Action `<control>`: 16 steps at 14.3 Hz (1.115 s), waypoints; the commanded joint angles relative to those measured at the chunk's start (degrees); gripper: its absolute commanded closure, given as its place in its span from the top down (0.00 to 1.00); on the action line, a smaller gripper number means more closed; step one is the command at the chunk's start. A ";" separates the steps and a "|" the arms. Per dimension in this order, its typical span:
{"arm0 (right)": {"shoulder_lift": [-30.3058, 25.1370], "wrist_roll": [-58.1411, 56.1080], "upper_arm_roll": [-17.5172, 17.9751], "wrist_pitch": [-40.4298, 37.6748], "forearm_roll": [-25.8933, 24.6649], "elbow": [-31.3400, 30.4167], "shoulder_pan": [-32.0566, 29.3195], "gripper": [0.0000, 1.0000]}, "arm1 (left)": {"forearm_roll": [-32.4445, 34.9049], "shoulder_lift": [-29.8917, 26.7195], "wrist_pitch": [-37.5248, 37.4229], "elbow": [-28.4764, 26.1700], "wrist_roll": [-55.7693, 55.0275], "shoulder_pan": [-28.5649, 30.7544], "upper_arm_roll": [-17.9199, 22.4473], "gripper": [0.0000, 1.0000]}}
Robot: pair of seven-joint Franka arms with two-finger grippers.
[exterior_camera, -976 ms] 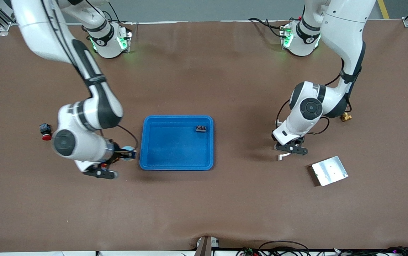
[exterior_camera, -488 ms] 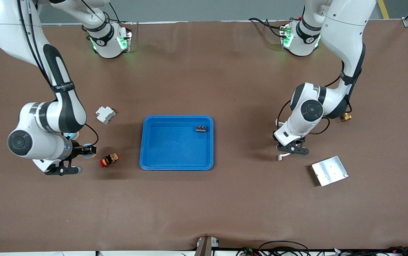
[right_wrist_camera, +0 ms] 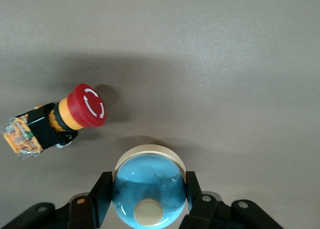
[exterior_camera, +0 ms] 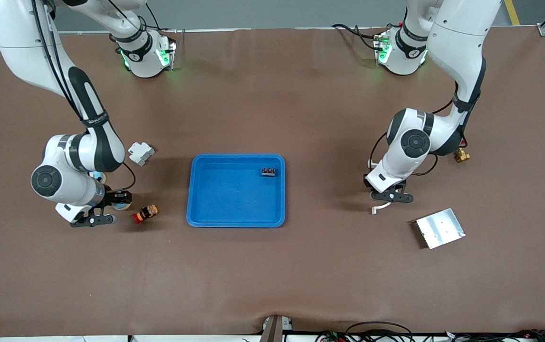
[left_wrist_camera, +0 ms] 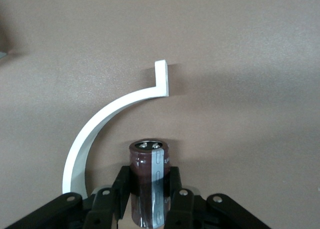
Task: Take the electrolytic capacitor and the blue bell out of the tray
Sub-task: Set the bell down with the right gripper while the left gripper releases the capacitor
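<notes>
Capacitor (left_wrist_camera: 148, 181) clamped in left gripper (left_wrist_camera: 145, 199) over bare table beside white curved bracket (left_wrist_camera: 107, 124); sleeve print unreadable. Blue bell (right_wrist_camera: 147, 194) pinched by right gripper (right_wrist_camera: 147, 199) beside red pushbutton (right_wrist_camera: 60, 120). Tray (exterior_camera: 235, 221) mid-table, holds small black part (exterior_camera: 268, 171).

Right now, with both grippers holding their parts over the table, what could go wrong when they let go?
The left gripper holds the capacitor on its side by the white curved bracket; released, the round can could roll, or land on the bracket. The right gripper holds the blue bell beside the red button; lowering it could nudge that button.
</notes>
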 commanded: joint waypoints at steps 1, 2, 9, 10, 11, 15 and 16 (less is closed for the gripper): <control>-0.29 -0.44 0.63 0.67 -0.11 -0.64 -0.95 0.59 | -0.32 -0.76 1.00 -1.73 -1.50 -0.23 -0.71 0.00; -0.11 -0.27 0.63 0.67 -0.01 -0.64 -0.95 0.97 | -0.32 -0.58 0.82 -1.56 -1.32 -0.23 -0.63 0.34; -4.05 0.17 0.72 -4.49 1.30 1.99 -0.95 1.00 | -0.76 -3.91 -7.49 2.55 -4.13 -0.40 -1.15 1.00; -5.19 0.17 0.72 -7.65 2.52 3.30 -0.95 1.00 | -0.76 -4.44 -11.88 4.84 -5.01 -0.32 -1.68 1.00; -7.21 0.26 0.63 -10.73 4.02 4.01 -0.95 1.00 | -0.76 -4.88 -15.58 7.03 -7.02 -0.23 -2.72 1.00; -17.40 0.52 0.98 -22.23 4.82 6.11 -3.06 1.00 | -0.76 -4.89 -19.13 11.27 -22.37 -0.40 -7.91 1.00; -18.64 0.78 0.98 -27.06 4.82 8.74 -3.75 1.00 | -0.76 -4.71 -19.13 11.97 -27.98 -0.58 -9.23 1.00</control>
